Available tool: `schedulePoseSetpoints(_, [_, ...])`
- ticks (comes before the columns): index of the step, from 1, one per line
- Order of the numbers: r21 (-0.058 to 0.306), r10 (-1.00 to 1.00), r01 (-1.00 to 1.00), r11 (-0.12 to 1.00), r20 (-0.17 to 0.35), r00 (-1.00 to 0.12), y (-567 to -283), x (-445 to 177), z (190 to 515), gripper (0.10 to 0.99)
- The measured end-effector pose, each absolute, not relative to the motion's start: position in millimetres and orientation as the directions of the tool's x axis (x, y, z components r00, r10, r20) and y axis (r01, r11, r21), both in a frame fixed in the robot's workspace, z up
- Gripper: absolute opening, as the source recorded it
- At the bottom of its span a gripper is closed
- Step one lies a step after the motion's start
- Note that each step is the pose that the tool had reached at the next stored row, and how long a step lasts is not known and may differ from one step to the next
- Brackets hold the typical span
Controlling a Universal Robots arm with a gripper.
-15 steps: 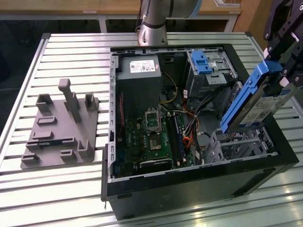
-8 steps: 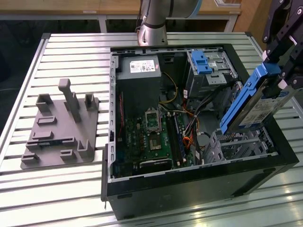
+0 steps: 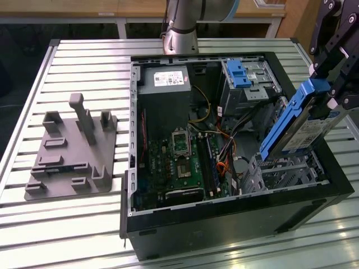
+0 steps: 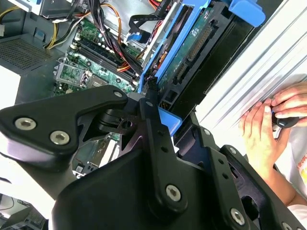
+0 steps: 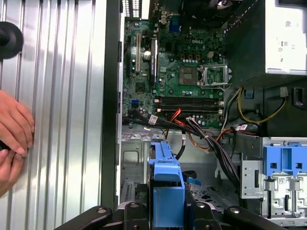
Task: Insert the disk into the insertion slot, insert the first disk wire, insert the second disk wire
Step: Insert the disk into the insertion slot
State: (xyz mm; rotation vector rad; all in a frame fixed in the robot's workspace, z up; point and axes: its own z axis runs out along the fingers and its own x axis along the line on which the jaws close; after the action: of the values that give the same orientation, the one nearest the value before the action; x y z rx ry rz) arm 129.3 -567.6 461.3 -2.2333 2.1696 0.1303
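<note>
My gripper (image 3: 332, 96) is shut on the upper end of the disk (image 3: 300, 126), a silver drive in a bright blue caddy. The disk hangs tilted, its lower end just above the insertion slot (image 3: 280, 174), a perforated silver cage in the near corner of the open computer case on the exterior view's right. In the second wrist view the black fingers (image 4: 152, 103) clamp the blue caddy edge of the disk (image 4: 192, 52). The first wrist view shows the disk (image 5: 165, 184) edge-on over the insertion slot (image 5: 132, 160), with the gripper (image 5: 165, 218) behind it.
A taller bay with a blue latch (image 3: 240, 73) stands behind the cage. Loose cables (image 3: 224, 140), the motherboard (image 3: 179, 162) and the power supply (image 3: 165, 95) fill the case. A grey fixture plate (image 3: 70, 151) lies on the exterior view's left. A person's hands (image 5: 14, 132) rest on the slatted table beside the case.
</note>
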Motion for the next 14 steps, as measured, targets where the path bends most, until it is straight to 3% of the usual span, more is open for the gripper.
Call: schedulePoseSetpoints(14, [0.04, -0.997, -0.999, -0.03, -0.077, 0.027, -567.6, 129.6, 453.4, 0.365])
